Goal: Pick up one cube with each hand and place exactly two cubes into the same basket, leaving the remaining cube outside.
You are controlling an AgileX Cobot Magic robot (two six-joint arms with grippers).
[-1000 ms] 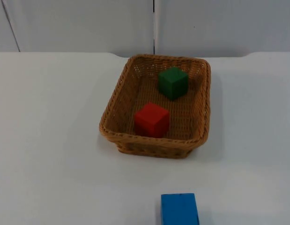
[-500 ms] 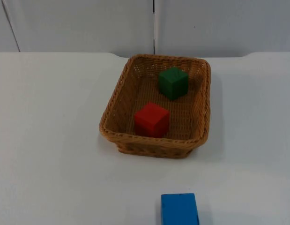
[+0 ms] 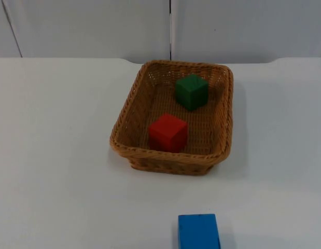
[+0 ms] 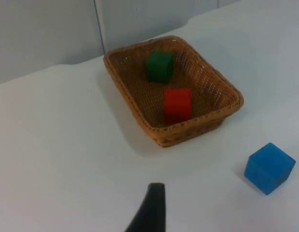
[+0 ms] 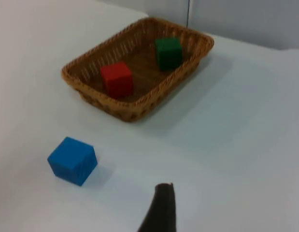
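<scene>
From above we see the white table (image 3: 56, 155) with the basket (image 3: 125, 111) near its middle, close to the grey wall (image 3: 87, 26). Inside the basket the red cube (image 3: 168, 133) sits towards the near rim and the green cube (image 3: 191, 91) towards the far rim, apart from each other. The blue cube (image 3: 199, 232) lies on the table outside the basket, in front of it. From the left wrist we see one black fingertip (image 4: 150, 210) of the left gripper above bare table, well short of the basket; we cannot tell how its jaws stand. From the right wrist, the right gripper's fingertip (image 5: 160, 209) hangs likewise over bare table near the blue cube; its jaws we cannot tell either.
</scene>
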